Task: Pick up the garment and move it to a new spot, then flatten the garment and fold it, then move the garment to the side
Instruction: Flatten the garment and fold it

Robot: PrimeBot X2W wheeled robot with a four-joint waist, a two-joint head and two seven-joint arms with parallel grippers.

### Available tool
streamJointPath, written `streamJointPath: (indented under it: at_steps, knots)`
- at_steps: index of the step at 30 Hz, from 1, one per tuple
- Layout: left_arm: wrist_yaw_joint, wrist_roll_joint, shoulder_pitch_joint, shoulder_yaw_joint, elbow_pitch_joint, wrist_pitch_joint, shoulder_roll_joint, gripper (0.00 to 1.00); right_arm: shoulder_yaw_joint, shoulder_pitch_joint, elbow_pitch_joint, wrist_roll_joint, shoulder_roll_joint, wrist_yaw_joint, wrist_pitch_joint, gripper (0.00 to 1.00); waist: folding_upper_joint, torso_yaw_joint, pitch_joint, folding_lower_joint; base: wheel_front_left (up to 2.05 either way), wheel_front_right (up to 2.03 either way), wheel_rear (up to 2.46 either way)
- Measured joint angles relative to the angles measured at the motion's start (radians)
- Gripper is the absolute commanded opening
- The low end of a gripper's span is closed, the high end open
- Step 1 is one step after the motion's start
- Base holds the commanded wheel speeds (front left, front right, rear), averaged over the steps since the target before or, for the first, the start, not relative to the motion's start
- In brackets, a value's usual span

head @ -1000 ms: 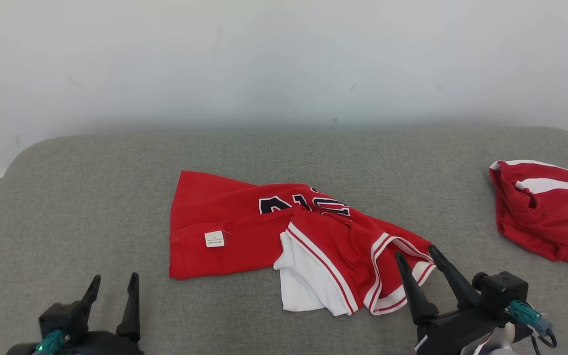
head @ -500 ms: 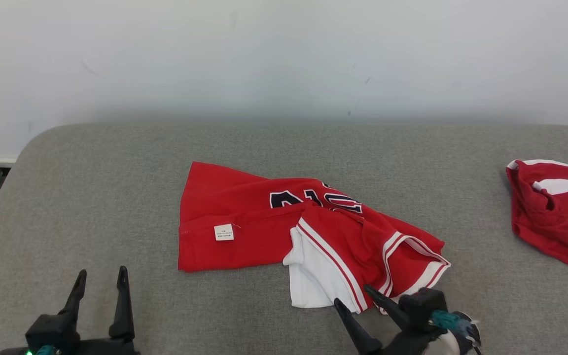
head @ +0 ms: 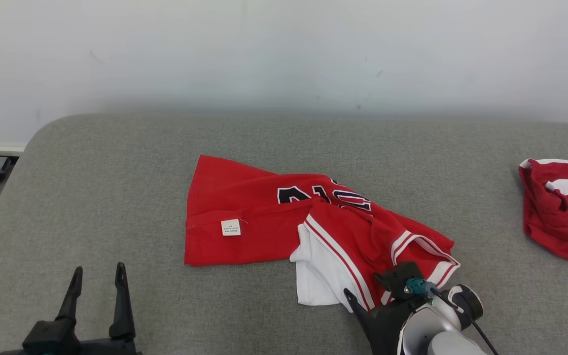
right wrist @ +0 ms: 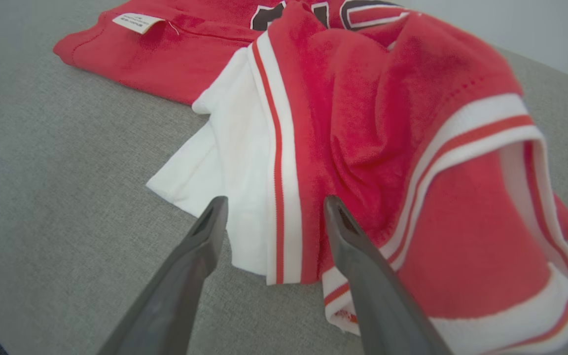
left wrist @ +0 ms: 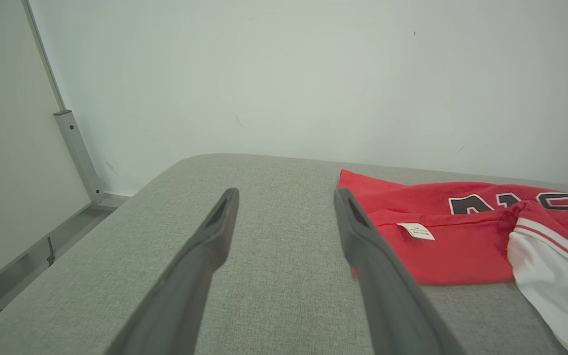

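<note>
The garment [head: 264, 222] is seen crumpled mid-pad [head: 116, 162], grey, backed by a white wall [head: 284, 49]. The right gripper [right wrist: 274, 202] is held spread at its striped near hem, and contact cannot be told. The left gripper [head: 98, 268] is spread over bare pad, well apart. The garment's lettering is part-hidden by folds. A red bundle [head: 560, 212] is cut off at the right.

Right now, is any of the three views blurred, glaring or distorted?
Head view: even, soft light, no glare, the jersey sharp. Left wrist view: the left fingers look soft up close; the metal post leans, likely wide-angle distortion. Right wrist view: the right fingers are soft, and the picture's left edge blurs.
</note>
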Motion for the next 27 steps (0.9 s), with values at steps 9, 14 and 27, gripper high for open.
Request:
streamJointPath:
  at_steps: [9, 14, 27]
  knots:
    - [0.000, 0.034, 0.002, 0.023, -0.035, 0.000, -0.017, 1.00, 0.015, -0.047, 0.108, -0.004, 0.022, -0.003, 0.058, 1.00, 0.0000, 0.015, 0.007, 0.0000, 0.00, 0.00, 0.00]
    - [0.000, 0.042, 0.004, 0.025, -0.048, 0.004, -0.035, 1.00, 0.016, -0.051, 0.157, -0.004, 0.033, 0.003, 0.069, 0.07, 0.0000, 0.018, 0.011, 0.0000, 0.00, 0.00, 0.00]
    - [0.000, 0.042, 0.036, 0.051, -0.065, 0.015, -0.041, 1.00, -0.063, -0.060, 0.079, 0.072, -0.022, 0.081, -0.038, 0.00, 0.0000, -0.007, 0.008, 0.0000, 0.00, 0.00, 0.00]
